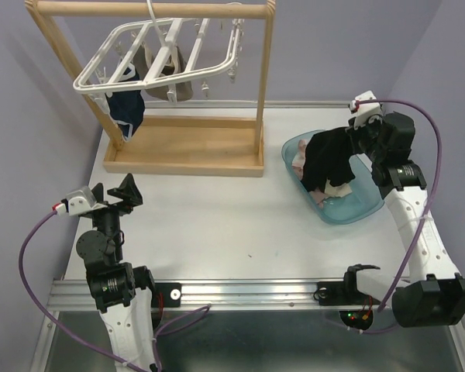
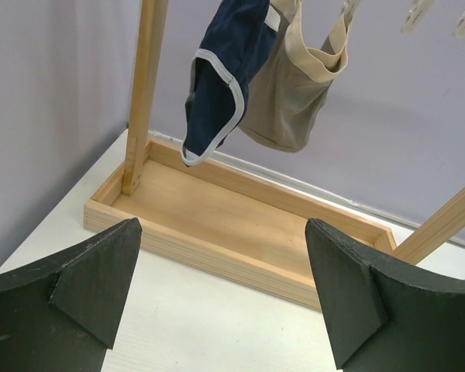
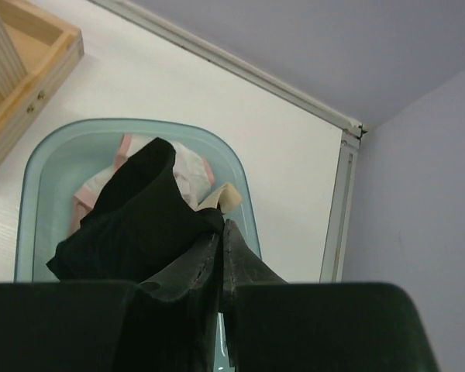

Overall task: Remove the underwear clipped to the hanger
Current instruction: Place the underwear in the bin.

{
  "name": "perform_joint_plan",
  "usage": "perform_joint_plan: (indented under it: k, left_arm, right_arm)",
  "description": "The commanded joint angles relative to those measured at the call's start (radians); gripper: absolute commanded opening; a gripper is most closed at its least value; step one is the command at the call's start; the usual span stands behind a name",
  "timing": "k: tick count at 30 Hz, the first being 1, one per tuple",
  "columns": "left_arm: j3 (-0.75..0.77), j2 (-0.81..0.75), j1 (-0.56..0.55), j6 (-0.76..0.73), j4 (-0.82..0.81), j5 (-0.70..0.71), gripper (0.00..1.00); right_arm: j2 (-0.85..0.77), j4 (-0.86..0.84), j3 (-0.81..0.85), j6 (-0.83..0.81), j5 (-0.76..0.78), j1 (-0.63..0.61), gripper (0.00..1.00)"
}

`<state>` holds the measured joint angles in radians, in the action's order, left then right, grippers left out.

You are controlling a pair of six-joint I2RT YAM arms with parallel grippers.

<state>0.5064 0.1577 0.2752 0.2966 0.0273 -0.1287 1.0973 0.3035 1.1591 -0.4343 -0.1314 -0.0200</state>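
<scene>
Hanging from the left end of the hanger (image 1: 163,54), the navy piece (image 1: 126,108) is being faced squarely by the left gripper (image 1: 115,192), whose jaws are being held wide apart with nothing between them. In the left wrist view that piece (image 2: 217,85) is being seen up and ahead, close to the jaws' midline, its long axis running nearly straight down from its clip. The olive piece (image 2: 291,101) is hanging just beside it on the right and overlapping it in that view. Both are being carried above the tray of the stand (image 1: 182,147), well clear of the table (image 1: 217,225). The right gripper (image 1: 349,147) is being held over the basin (image 1: 356,213) at the far right, its jaws pinched shut on the black piece (image 1: 329,159), which is drooping over the pale and pink pieces (image 1: 298,163) lying inside. That arm is being judged well apart from the hanger, and the left arm much the nearer. The drop into the basin is probably being finished first. For the next clipped piece, a reach forward and upward by the left gripper is being called for, with the jaws closing across the hanging cloth, not along it.
</scene>
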Motion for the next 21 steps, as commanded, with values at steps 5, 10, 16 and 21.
perform_joint_plan:
  k: [5, 10, 16, 21]
  left_arm:
    - [0.012, -0.009, -0.011, -0.016, -0.063, -0.014, 0.99]
    - [0.011, -0.006, -0.014, -0.014, -0.064, -0.022, 0.99]
    - [0.006, 0.008, -0.016, -0.011, -0.075, -0.046, 0.99]
    - [-0.011, 0.014, -0.014, -0.025, -0.112, -0.126, 0.99]
  right_arm:
    - [0.032, -0.055, -0.085, -0.063, -0.03, 0.006, 0.09]
    - [0.091, -0.005, -0.148, -0.161, -0.059, 0.006, 0.15]
    - [0.219, 0.173, -0.159, -0.233, -0.209, 0.006, 0.24]
    - [0.389, 0.314, -0.084, -0.265, -0.136, 0.006, 0.59]
